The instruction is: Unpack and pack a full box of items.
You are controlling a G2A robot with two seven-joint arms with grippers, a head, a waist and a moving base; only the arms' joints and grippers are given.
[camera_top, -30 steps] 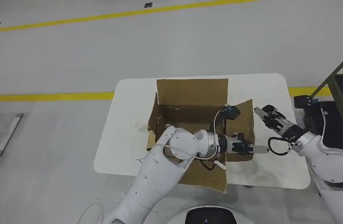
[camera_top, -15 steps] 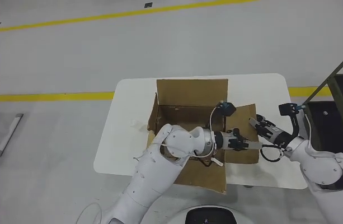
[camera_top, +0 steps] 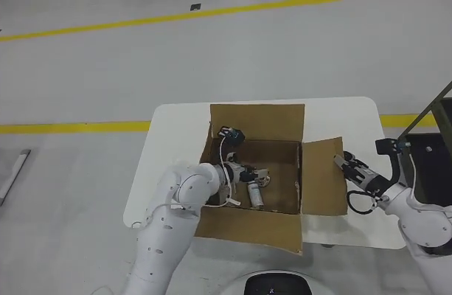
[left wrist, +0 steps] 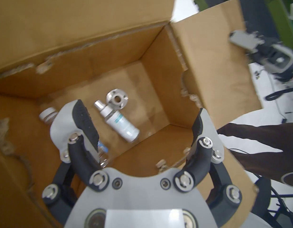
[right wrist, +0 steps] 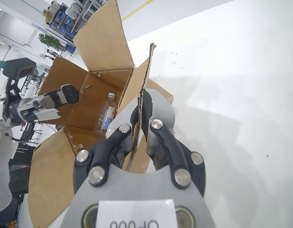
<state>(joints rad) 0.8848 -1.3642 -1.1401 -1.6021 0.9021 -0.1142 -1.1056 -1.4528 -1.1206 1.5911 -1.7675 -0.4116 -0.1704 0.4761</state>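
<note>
1. The white desk [camera_top: 167, 169] carries the open cardboard box [camera_top: 256, 122], which sits near the desk's middle with its flaps folded outward.
2. My left tool [left wrist: 139, 110] hangs over the left part of the box's opening. Its fingers are spread wide apart with nothing between them.
3. On the box floor lies a clear plastic bottle [right wrist: 107, 113] with a white cap. In the left wrist view one finger partly hides it.
4. Near it, a white spray bottle [left wrist: 119, 124] lies on its side.
5. A round metal flange [left wrist: 116, 98] lies just beside the spray bottle's nozzle end. I cannot tell whether the two touch.
6. The right flap [camera_top: 323, 177] leans outward over the desk.
7. My right tool [right wrist: 140, 105] sits at that flap's outer edge. Its fingers are pressed together on the cardboard, one on each face, and the corrugated edge runs up between them.
</note>
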